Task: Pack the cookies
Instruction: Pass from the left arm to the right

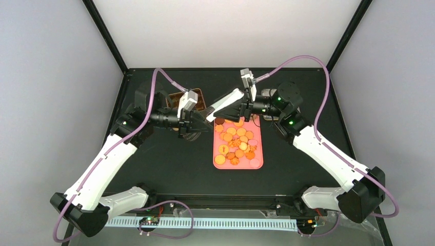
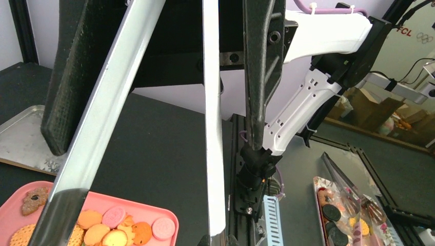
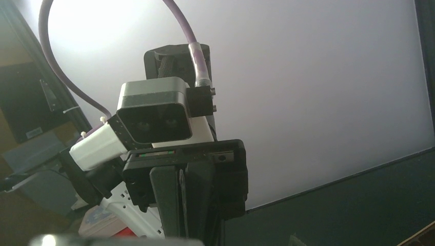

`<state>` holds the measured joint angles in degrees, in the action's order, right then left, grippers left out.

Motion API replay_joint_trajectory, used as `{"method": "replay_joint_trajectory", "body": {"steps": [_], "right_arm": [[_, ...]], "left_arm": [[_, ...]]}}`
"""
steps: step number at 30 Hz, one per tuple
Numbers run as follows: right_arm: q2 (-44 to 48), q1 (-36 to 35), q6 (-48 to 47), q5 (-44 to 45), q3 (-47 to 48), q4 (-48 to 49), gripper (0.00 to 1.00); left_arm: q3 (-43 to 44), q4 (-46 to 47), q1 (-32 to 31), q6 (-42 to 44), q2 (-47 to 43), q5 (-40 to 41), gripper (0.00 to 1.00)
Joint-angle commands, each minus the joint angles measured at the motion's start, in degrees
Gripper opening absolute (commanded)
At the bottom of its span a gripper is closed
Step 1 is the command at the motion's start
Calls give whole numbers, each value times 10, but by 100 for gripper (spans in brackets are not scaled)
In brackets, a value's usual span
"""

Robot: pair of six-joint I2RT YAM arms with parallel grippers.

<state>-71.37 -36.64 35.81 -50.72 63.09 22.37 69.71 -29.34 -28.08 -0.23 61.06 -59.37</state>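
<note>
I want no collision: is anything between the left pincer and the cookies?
Only the tongs that the left pincer grips; their metal arms stretch ahead of it above the pink tray of cookies. Nothing else visible stands between.

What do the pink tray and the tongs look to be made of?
The tray is probably plastic: matte pink, even colour, rounded moulded rim. The tongs look like polished metal: both arms show bright, mirror-like glare.

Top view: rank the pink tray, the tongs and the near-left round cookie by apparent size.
Largest: pink tray.
Next: tongs, partly hidden, so their full length is unsure.
Smallest: near-left round cookie.
</note>
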Motion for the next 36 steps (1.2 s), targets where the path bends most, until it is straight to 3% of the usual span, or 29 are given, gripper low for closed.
{"method": "replay_joint_trajectory", "body": {"steps": [1,10,16,22,30,31,33,36], "right_arm": [[-1,-28,-22,-53,14,-29,71],[-5,-35,10,-14,2,12,59],[-10,-50,28,2,-8,53,58],[-7,-51,40,3,-12,83,35],[23,-51,29,22,-50,92,33],[27,-51,23,29,-55,86,32],[39,-51,4,51,-62,55,31],[54,-51,-44,94,-64,-9,28]], "left_arm": [[31,16,3,15,-3,23,1],[23,14,3,10,-8,22,2],[5,21,4,3,-12,21,2],[12,16,5,6,-13,26,2],[22,-8,13,2,-11,11,2],[29,-21,13,10,-9,6,5],[56,-57,13,34,-2,12,22],[96,-136,19,86,7,37,35]]}}
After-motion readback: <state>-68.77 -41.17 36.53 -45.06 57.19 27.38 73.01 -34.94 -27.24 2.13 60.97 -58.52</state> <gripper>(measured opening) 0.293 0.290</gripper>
